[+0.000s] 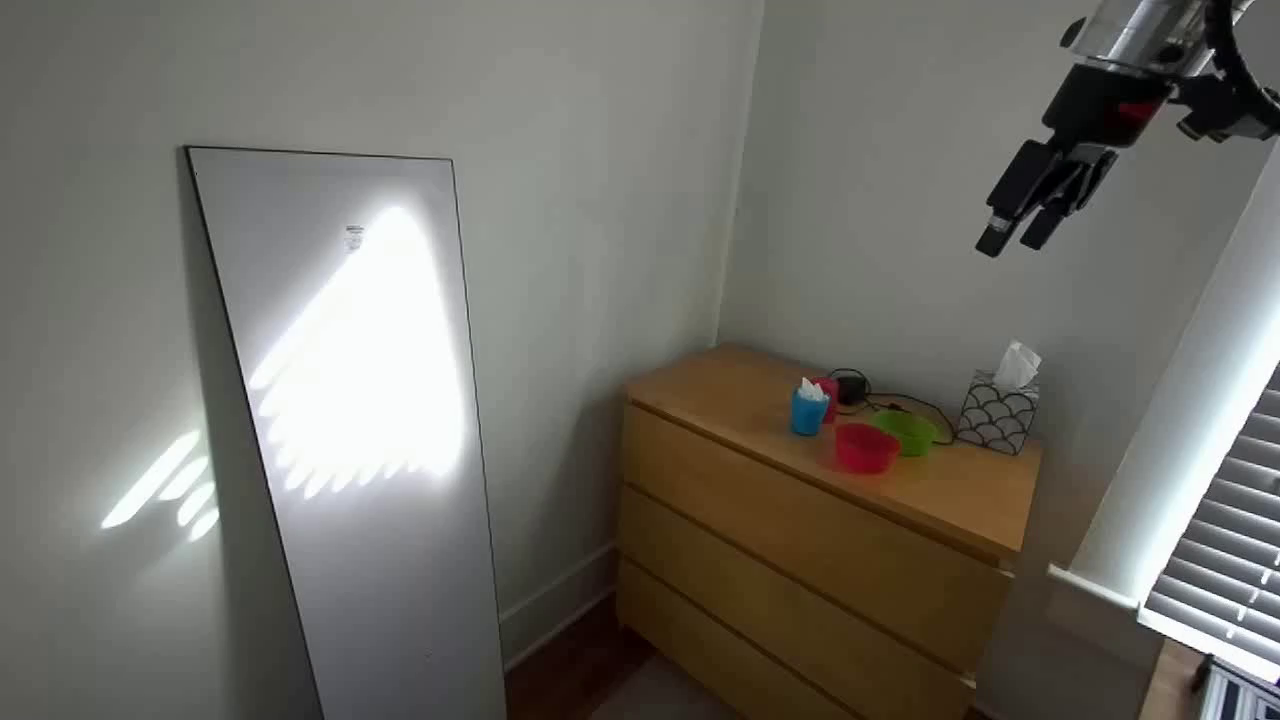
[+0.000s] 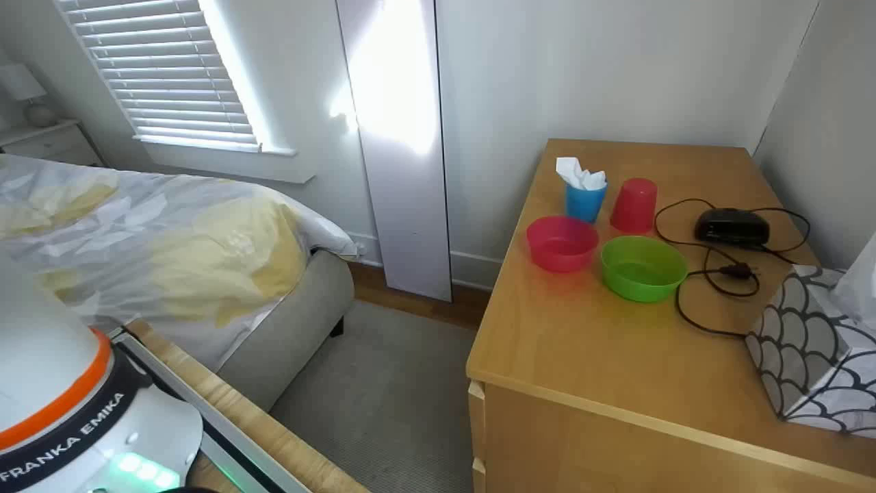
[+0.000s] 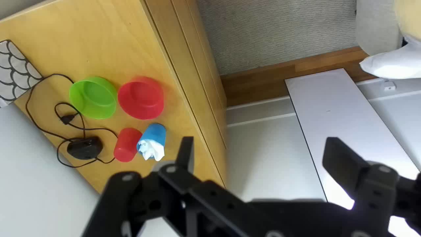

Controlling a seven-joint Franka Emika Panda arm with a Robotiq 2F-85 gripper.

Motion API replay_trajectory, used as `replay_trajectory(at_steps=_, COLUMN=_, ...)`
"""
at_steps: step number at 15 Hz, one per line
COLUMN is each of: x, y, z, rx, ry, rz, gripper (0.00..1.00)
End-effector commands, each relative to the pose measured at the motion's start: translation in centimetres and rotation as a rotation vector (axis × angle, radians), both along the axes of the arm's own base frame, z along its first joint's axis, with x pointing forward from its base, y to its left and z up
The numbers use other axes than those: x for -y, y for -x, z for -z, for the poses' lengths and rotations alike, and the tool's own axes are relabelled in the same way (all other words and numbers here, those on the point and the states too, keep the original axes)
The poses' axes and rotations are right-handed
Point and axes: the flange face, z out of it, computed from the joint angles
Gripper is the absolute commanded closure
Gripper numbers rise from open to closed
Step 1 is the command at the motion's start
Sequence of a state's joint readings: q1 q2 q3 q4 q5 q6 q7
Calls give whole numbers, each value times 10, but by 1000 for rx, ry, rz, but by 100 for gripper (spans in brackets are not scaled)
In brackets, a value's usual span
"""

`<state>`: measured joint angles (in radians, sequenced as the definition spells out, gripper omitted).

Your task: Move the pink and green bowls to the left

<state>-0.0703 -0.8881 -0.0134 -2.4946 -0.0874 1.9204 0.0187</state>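
Note:
The pink bowl (image 1: 866, 450) stands upright on the wooden dresser (image 1: 780, 500). It also shows in an exterior view (image 2: 561, 245) and in the wrist view (image 3: 140, 98). The lime green bowl (image 1: 906, 432) stands close beside it, also in an exterior view (image 2: 643, 269) and in the wrist view (image 3: 93, 97). Both bowls look empty. My gripper (image 1: 1012, 244) is high above the dresser and apart from both bowls. In the wrist view its fingers (image 3: 258, 152) are wide apart with nothing between them; the bowls lie to the upper left of the jaws.
A blue cup (image 2: 584, 203) with white tissue and a red upturned cup (image 2: 634, 205) stand near the bowls. A black device (image 2: 731, 227) with loose cables lies behind. A patterned tissue box (image 2: 797, 349) stands nearby. A tall panel (image 1: 400, 560) leans on the wall.

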Motion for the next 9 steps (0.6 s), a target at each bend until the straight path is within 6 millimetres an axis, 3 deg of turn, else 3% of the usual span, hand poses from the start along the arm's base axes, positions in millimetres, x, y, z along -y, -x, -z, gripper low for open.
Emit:
replay_trajectory(at_steps=1, x=0, y=0, z=-1, rx=-1, ry=0, rz=0, gripper=0)
replay_trajectory(at_steps=7, x=2, y=-5, z=-6, rx=17, ry=7, rz=1, gripper=0)
replay_trajectory(at_steps=9, x=29, y=-26, z=-14, rx=4, ry=-12, rz=25, gripper=0)
